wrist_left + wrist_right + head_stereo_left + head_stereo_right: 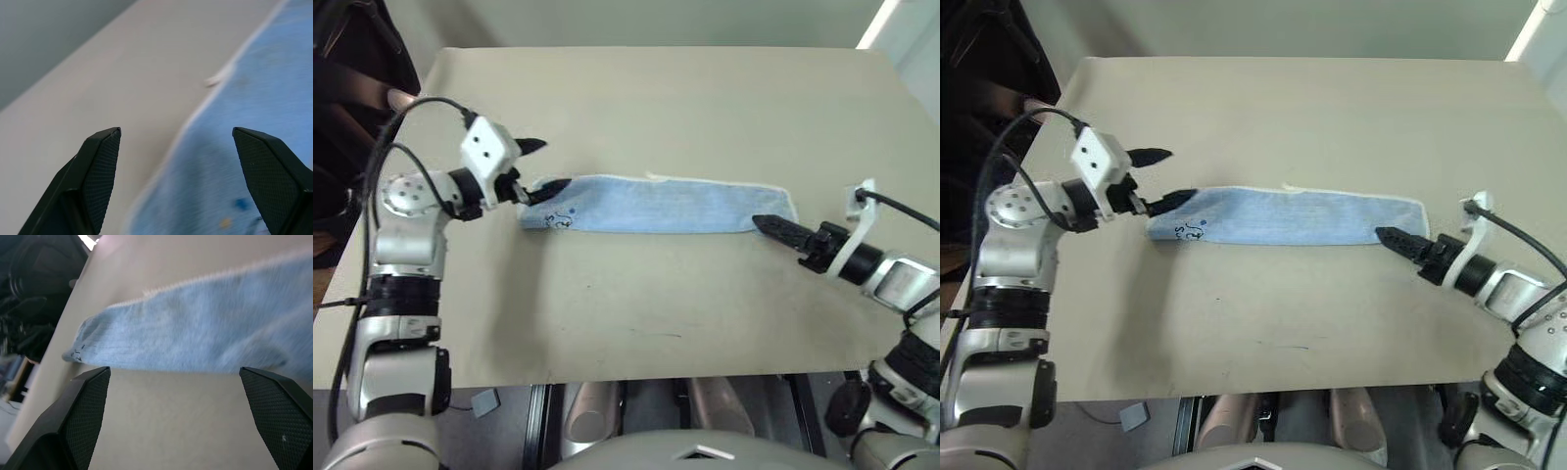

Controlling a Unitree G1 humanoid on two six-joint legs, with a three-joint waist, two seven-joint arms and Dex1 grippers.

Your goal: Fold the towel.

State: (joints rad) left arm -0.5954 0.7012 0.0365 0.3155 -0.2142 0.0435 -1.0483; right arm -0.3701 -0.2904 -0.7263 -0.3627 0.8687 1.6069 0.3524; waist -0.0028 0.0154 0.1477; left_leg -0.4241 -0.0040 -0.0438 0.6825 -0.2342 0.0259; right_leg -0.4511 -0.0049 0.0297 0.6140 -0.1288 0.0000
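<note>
The right gripper point(773, 226) stood open and empty near the table's point(636, 313) right side, tips at the towel's point(666, 206) right end. The towel lay folded into a long strip across mid-table. The left gripper point(540, 168), also open, straddled its left end.

The towel point(656, 206) lies on the table point(636, 108), between left end effector point(540, 166) and right end effector point(771, 227).
</note>
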